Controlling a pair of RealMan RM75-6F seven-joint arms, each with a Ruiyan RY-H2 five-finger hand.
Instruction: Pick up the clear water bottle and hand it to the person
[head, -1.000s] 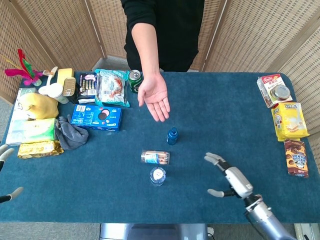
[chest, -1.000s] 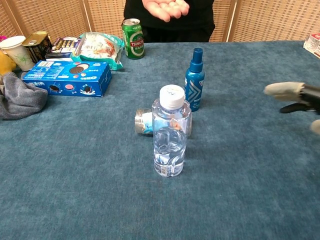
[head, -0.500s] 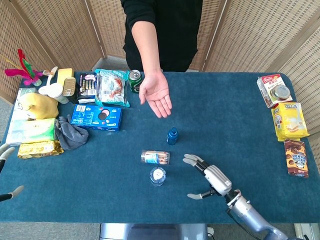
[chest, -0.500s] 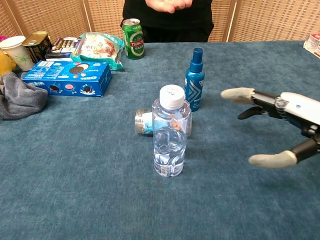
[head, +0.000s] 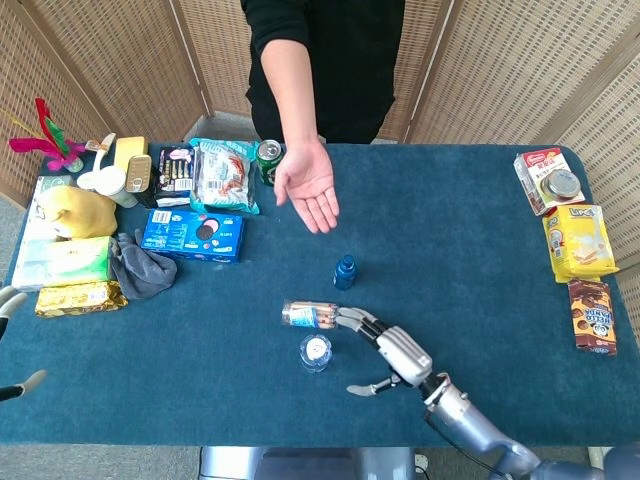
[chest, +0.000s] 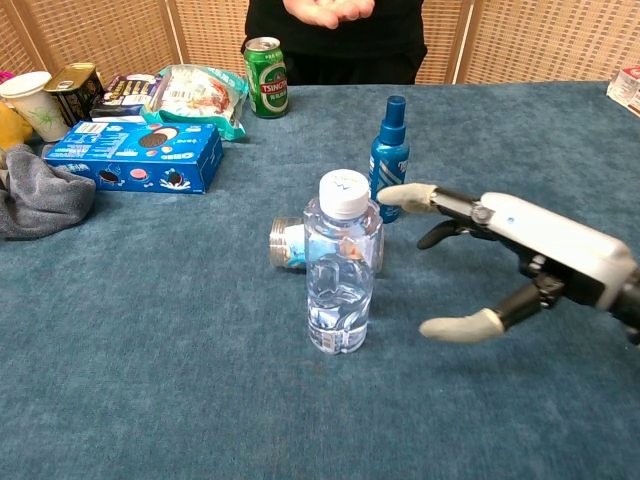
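Observation:
The clear water bottle (chest: 341, 268) stands upright with a white cap, mid-table near the front; from above its cap (head: 316, 350) shows as a pale disc. My right hand (chest: 500, 255) is open just to the bottle's right, fingers spread toward it, a small gap between them and the bottle; it shows as well in the head view (head: 385, 350). The person's hand (head: 308, 186) is held out palm up over the far side of the table. Fingertips of my left hand (head: 12, 340) show at the left edge, apart and empty.
A blue spray bottle (chest: 389, 160) and a lying clear jar (chest: 292, 245) sit right behind the water bottle. A green can (chest: 264, 64), blue cookie box (chest: 135, 156), grey cloth (chest: 40, 200) and snacks crowd the back left. Snack packs (head: 578, 240) line the right edge.
My right hand has travelled left across the table from the right side to just beside the water bottle, fingers staying spread. The bottle has not moved.

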